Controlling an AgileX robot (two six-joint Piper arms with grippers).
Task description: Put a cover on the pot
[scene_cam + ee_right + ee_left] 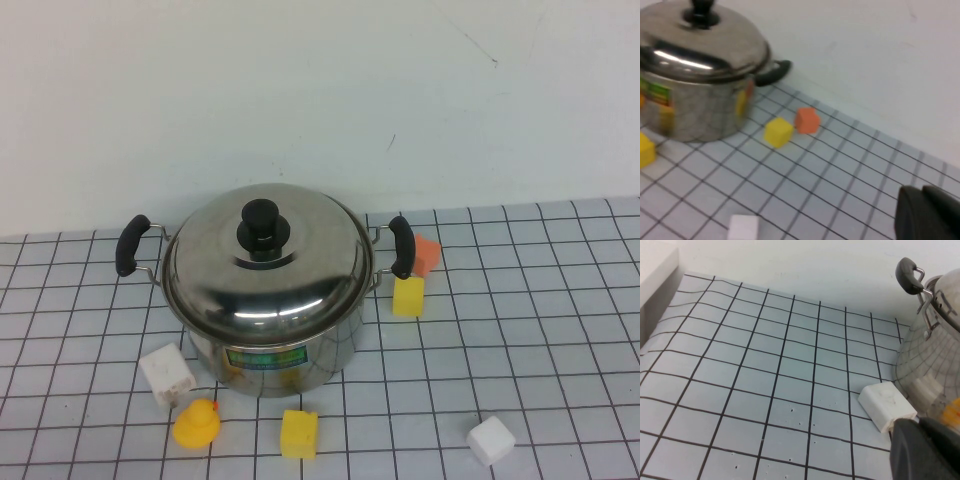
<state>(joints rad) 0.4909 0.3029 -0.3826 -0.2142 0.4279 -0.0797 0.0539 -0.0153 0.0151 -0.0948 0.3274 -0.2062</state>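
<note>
The shiny steel pot (275,345) stands mid-table with its green-yellow label facing front. The domed steel lid (265,270) with black knob (261,228) sits on its rim. Black handles stick out on the left (131,245) and right (401,246). Neither gripper shows in the high view. My left gripper (917,426) is shut and empty, held above table height, away from the pot and the white block (886,405). My right gripper (921,197) is shut and empty, well away from the pot (695,107).
Around the pot lie a white block (167,375), a yellow duck (196,423), a yellow block (298,433), a white cube (490,440), a yellow cube (407,296) and an orange cube (427,254). A white wall runs behind the gridded table.
</note>
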